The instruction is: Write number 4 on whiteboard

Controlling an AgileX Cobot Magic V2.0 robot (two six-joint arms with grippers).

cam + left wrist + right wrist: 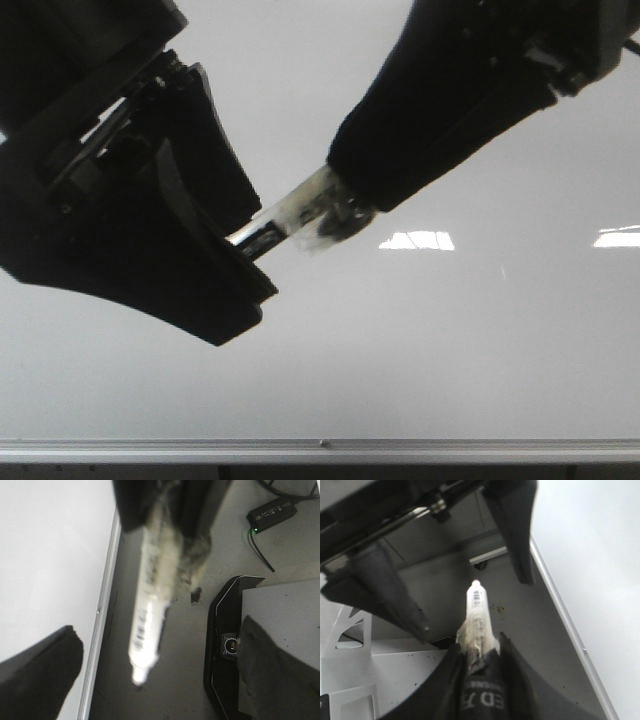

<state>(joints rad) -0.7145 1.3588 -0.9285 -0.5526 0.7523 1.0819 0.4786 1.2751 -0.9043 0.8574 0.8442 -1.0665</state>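
Marker between our 2 claws, in front of the whiteboard [420,340]

Our right claw [345,205] clamps the marker [290,222]; our left claw [235,245] gapes wide around its free end. We find no number 4 on the board.

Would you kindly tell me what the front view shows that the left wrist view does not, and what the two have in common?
Only the front view shows two light glares on the whiteboard.

Only the left wrist view shows the floor, a black box with a green light and its cable.

Both show the marker held in the right gripper, the left gripper open around its free end, the silver rail running along the board's lower edge, and a board with no number 4 visible.
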